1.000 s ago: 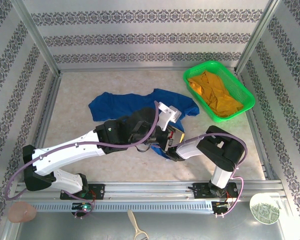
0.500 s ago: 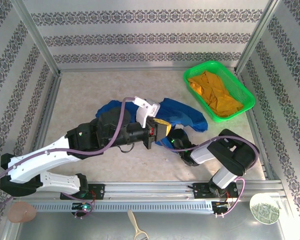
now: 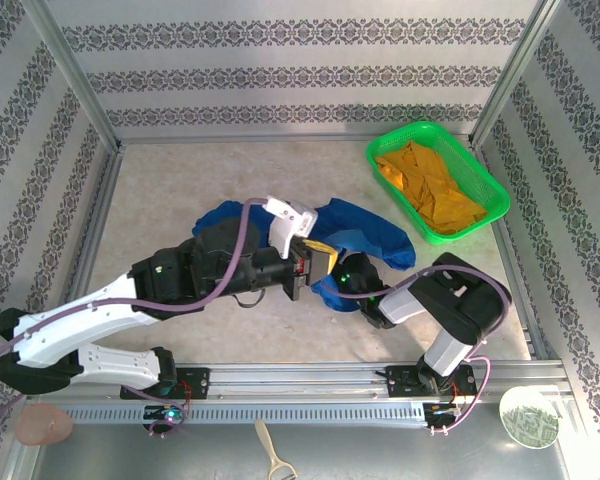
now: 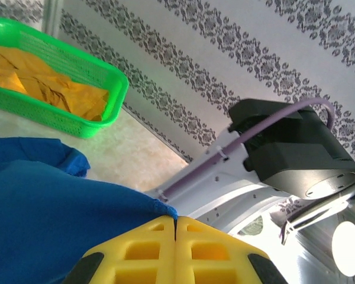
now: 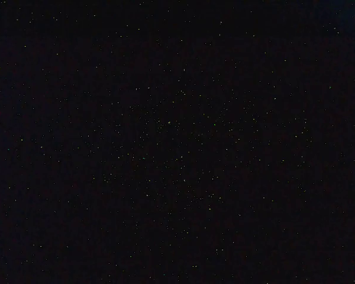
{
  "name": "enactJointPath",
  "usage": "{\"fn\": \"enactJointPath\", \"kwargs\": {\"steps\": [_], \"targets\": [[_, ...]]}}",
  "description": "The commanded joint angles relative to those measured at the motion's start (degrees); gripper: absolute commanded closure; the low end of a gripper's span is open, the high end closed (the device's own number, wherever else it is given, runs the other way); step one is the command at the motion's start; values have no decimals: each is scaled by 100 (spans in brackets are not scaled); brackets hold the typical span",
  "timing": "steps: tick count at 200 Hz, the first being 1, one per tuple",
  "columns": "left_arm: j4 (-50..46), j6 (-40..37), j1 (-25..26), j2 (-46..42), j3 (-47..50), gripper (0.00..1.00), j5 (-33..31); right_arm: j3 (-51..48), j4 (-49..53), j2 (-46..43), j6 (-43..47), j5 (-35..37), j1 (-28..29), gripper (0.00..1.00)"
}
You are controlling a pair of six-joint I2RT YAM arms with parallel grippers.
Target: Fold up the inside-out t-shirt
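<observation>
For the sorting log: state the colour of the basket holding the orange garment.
Bright green basket, clearest in the top external view.

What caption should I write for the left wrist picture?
The left pincer, shut, pinches the blue t-shirt; a green basket sits beyond.

The shirt (image 3: 365,228) lies in the middle of the table (image 3: 170,170), its near edge caught in my left claw (image 3: 320,258), which reaches in from the left. My right arm (image 3: 420,295) meets the shirt's near right side. The basket (image 3: 496,199) stands far right, apart from the shirt, a garment (image 3: 430,185) in it.
</observation>
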State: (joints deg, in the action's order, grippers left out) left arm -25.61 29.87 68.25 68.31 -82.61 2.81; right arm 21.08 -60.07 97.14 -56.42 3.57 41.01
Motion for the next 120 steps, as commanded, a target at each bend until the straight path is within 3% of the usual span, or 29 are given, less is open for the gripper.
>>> {"fn": "enactJointPath", "kwargs": {"steps": [1,40,80,102,120], "targets": [[468,193,100,357,-321,100,619,365,9,375,-359,160,43,75],[774,277,460,1190,-932,100,1006,886,382,658,-522,553,403,86],[828,108,476,1329,-1143,100,733,983,1141,454,-553,1430,865,95],[979,283,488,1358,-1105,100,889,1171,1343,633,-802,1376,653,92],[1356,594,562,1407,-994,100,1125,1633,1685,802,-880,1062,342,76]]}}
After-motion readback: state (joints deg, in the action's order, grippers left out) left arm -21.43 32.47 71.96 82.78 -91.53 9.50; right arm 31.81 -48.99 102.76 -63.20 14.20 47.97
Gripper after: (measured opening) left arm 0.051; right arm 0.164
